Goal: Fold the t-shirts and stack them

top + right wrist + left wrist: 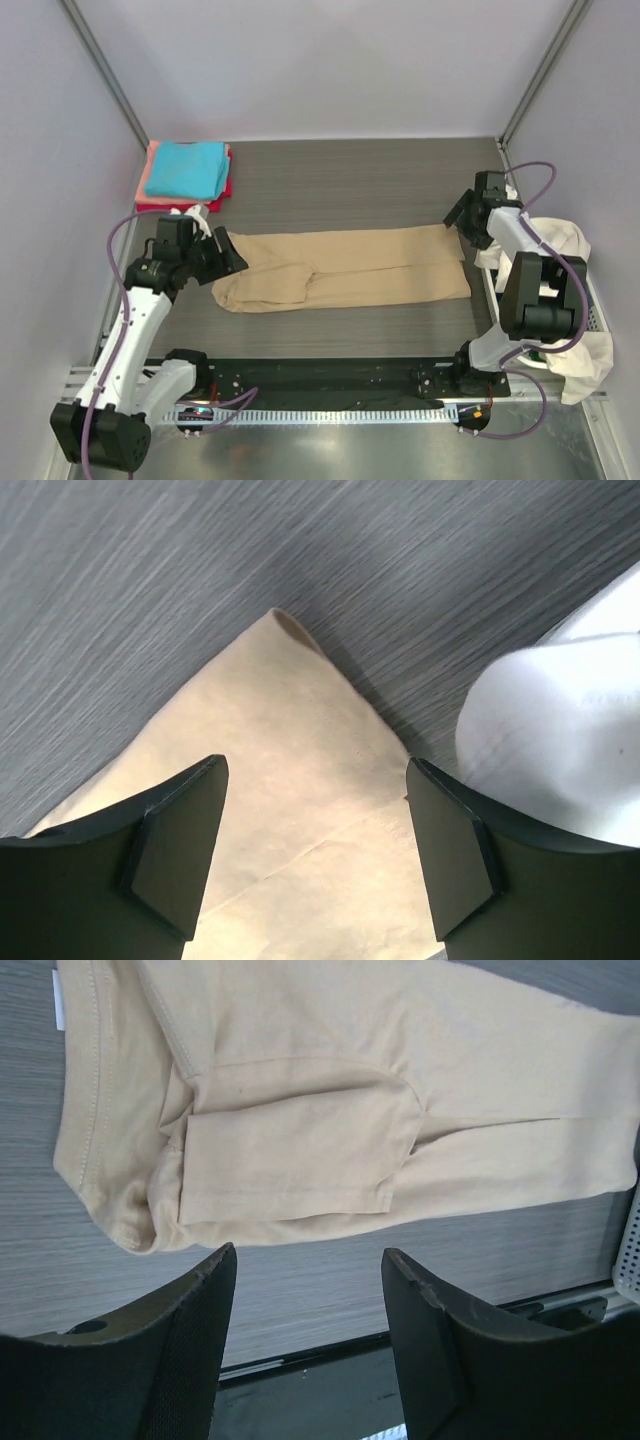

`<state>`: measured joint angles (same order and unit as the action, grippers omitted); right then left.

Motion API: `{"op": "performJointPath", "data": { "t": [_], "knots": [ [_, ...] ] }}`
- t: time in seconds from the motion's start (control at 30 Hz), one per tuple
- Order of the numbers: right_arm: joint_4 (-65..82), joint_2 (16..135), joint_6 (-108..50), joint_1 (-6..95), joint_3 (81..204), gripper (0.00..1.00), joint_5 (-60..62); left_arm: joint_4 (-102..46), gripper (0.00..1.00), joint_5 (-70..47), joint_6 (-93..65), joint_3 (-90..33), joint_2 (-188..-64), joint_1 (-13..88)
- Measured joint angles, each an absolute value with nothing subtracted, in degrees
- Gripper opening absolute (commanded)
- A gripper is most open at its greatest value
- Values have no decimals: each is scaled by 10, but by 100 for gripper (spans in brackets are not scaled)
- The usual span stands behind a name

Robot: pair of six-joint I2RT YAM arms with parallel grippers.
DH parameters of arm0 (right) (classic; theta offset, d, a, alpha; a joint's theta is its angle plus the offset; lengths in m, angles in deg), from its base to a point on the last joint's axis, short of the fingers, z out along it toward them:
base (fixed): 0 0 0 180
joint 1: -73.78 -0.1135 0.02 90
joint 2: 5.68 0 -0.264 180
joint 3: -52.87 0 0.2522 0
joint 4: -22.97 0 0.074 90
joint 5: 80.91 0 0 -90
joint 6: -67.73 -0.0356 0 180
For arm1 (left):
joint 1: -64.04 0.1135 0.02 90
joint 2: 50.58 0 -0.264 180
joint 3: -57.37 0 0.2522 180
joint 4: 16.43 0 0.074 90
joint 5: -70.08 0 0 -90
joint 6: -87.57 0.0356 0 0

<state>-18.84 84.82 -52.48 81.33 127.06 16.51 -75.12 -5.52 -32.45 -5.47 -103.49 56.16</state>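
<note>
A large tan t-shirt (345, 267) lies folded into a long strip across the middle of the table, sleeve tucked on top (290, 1160). My left gripper (225, 255) hovers open and empty at its left end; in the left wrist view the gripper (308, 1260) is off the cloth edge. My right gripper (458, 218) hovers open and empty over the shirt's far right corner (300, 740). A stack of folded shirts sits at the back left: turquoise (187, 168) on salmon-pink (150, 170) and red (222, 195). Cream-white shirts (570, 250) lie heaped at the right.
A white basket (596, 315) under the cream-white heap stands at the table's right edge, next to the right arm. A white cloth (560, 730) lies close to my right fingers. A black strip and metal rail (340, 400) run along the near edge.
</note>
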Motion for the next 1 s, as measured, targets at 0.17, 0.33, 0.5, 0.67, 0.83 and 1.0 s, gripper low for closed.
{"op": "performJointPath", "data": {
  "t": [0.17,0.33,0.5,0.67,0.83,1.0],
  "knots": [
    [-190,811,-524,774,1271,78,181,-745,60,-62,-342,-49,-1003,562],
    [-174,810,-518,680,1291,76,177,-693,60,-91,-379,-3,-1066,540],
    [-160,886,-512,645,1292,74,173,-634,58,-148,-413,8,-1229,483],
    [-153,924,-512,636,1248,72,180,-599,55,-162,-439,-43,-1384,473],
    [-117,903,-511,623,1214,73,186,-593,53,-163,-452,-142,-1482,470],
    [-107,844,-543,582,1152,82,183,-604,51,-156,-469,-324,-1623,468]
  ]
}}
